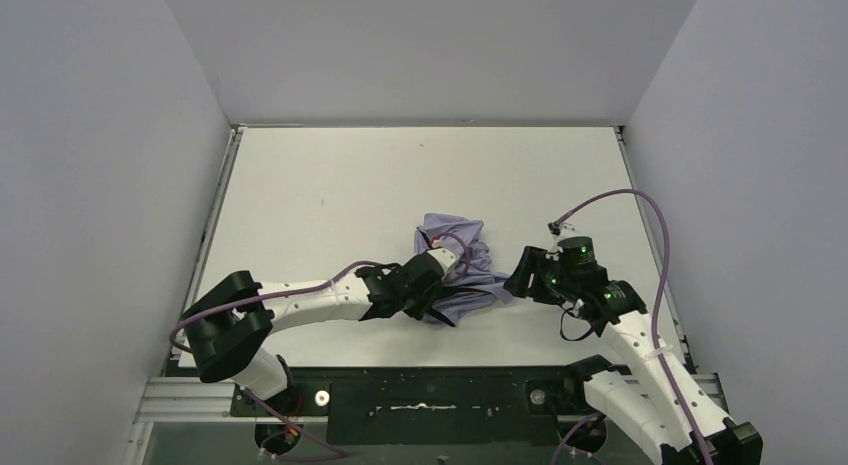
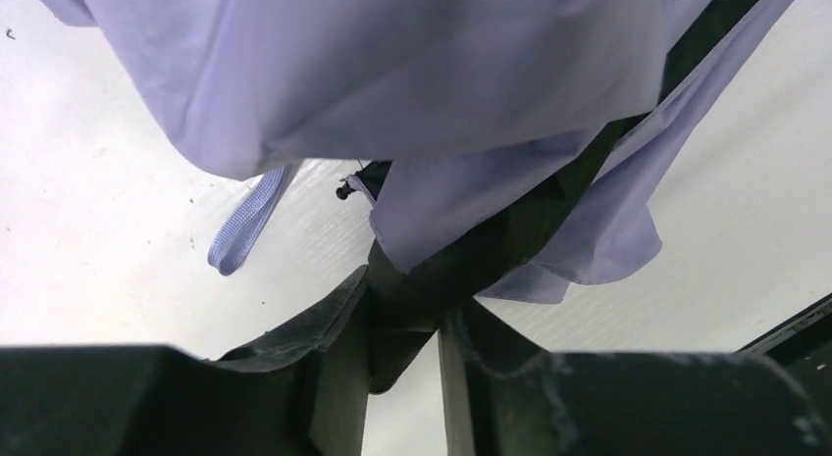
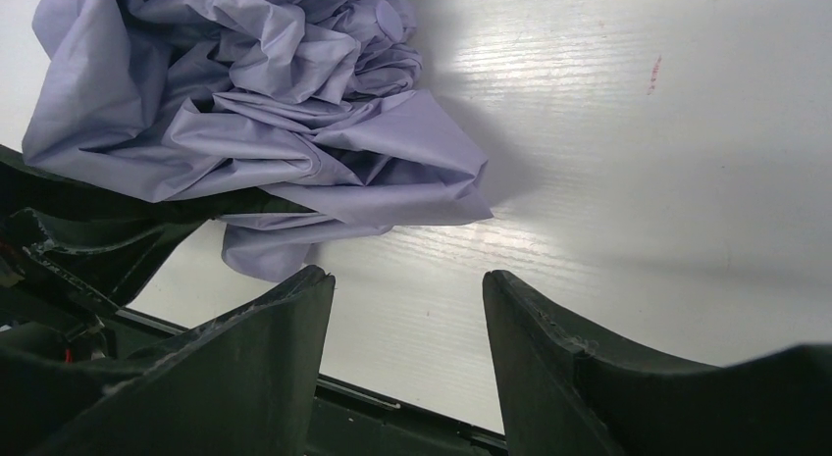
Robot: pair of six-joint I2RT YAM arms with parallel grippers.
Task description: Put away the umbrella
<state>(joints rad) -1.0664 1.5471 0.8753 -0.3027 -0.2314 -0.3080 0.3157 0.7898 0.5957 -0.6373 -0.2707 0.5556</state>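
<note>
Loosely crumpled, glossy lavender umbrella [image 3: 265, 113] pinched in left fingers [image 2: 304, 353].

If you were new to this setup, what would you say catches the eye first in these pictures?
The crumpled lavender umbrella lies near the middle of the white table, between the two arms, and stands out sharply against it. The left gripper is shut on a black part of it under the fabric. The right gripper hangs open and empty just beside the fabric's right edge.
</note>
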